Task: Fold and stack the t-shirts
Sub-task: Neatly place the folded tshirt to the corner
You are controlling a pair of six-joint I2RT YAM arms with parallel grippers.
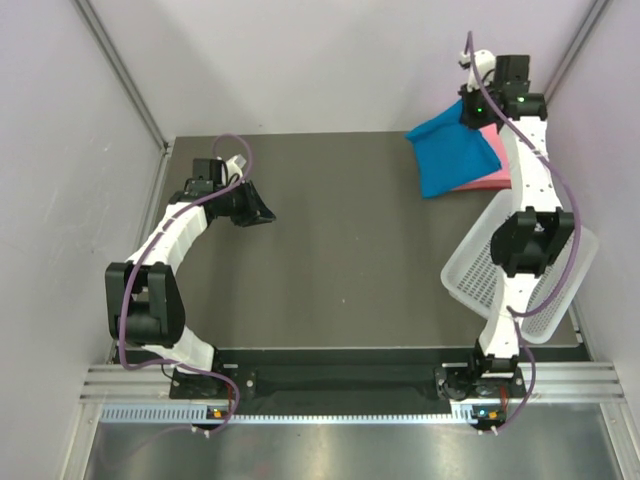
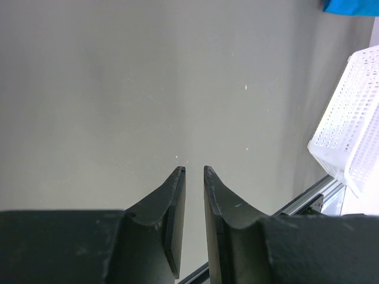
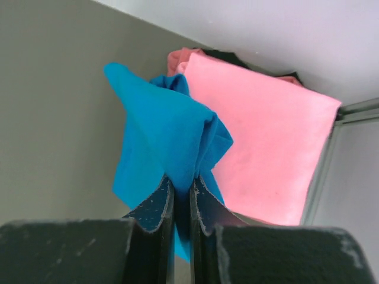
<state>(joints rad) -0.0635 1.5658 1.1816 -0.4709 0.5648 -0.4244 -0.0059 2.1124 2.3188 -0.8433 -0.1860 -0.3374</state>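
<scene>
A bright blue t-shirt [image 1: 448,150] hangs folded at the far right of the table, partly over a stack of folded pink t-shirts [image 1: 490,172]. My right gripper [image 1: 478,112] is shut on the blue shirt's edge and holds it above the pink stack; in the right wrist view the blue cloth [image 3: 166,142] bunches between the fingers, with the pink shirts [image 3: 266,142] below. My left gripper [image 1: 262,212] hovers over bare table at the left, its jaws a narrow gap apart and empty [image 2: 194,171].
A white perforated basket [image 1: 520,272] sits tilted at the right edge, under the right arm; it also shows in the left wrist view [image 2: 355,136]. Walls close in on the left, right and back. A metal rail runs along the near edge [image 1: 350,385].
</scene>
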